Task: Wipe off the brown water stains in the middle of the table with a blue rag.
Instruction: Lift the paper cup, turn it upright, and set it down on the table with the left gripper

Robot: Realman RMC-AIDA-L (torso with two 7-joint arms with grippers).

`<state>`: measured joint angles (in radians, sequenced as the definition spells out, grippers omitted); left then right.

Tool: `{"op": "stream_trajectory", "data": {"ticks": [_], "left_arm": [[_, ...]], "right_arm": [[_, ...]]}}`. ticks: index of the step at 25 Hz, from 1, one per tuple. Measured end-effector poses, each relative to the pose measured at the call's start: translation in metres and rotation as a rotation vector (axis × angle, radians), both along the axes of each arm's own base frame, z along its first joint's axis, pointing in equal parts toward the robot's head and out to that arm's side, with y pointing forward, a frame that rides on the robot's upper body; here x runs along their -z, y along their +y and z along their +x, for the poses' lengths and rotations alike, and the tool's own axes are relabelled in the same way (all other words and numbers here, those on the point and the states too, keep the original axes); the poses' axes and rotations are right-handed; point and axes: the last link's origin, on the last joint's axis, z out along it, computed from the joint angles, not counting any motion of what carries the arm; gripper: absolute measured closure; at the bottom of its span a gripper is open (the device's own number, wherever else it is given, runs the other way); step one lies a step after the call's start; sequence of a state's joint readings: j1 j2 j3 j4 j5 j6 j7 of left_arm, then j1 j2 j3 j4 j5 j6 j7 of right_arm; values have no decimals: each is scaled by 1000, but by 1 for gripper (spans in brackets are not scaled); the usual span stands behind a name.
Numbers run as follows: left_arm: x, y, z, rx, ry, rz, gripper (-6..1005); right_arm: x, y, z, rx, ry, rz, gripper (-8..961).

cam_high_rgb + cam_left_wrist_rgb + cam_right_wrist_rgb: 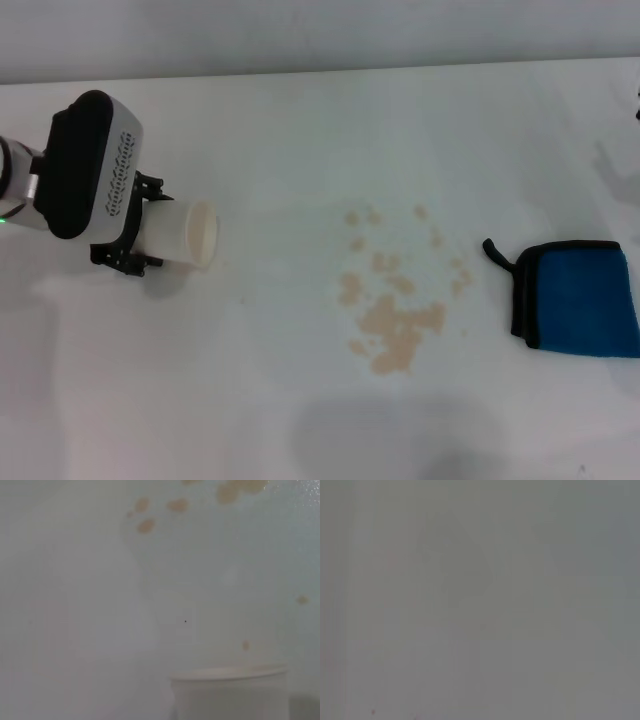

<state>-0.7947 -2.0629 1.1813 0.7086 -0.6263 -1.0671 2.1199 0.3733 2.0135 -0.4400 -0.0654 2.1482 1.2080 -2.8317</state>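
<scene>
1. The left pincer (150,232) is at the left of the desk (300,420), clenched around a white paper cup (190,235) that lies tipped on its side, its open mouth turned toward the middle of the desk. The left wrist view shows the cup's rim close by, with brown spots beyond it.
2. The right pincer does not appear in the head view, save perhaps a dark sliver at the far right edge. Its own wrist view shows only a blank grey surface, so I cannot tell whether it is released or clenched.
3. The brown water stains (395,335) lie in the middle of the desk: one larger blotch nearest the robot, with smaller droplets scattered beyond it.
4. The blue rag (580,300) lies folded at the right edge, well apart from the stains, its black loop tab pointing toward them. Nothing touches it.
5. Judged from this, wiping has not begun and the rag has yet to be picked up.
6. The next move likely calls for the right arm to reach the rag, grip a folded edge, and drag it across the whole cluster.
</scene>
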Motion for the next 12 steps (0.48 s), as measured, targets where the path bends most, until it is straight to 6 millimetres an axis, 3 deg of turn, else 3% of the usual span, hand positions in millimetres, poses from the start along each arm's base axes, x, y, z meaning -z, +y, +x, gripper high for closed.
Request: {"op": "stream_trajectory", "data": {"ticks": [7,12], "left_arm": [[3,-1,5,-9,-52,9,249],[-8,2,26,-2,-239,89,308]], "right_arm": [[-1,2,2,11,-21,-6,96],[-3,3,3,13,-38,-11,96]]}}
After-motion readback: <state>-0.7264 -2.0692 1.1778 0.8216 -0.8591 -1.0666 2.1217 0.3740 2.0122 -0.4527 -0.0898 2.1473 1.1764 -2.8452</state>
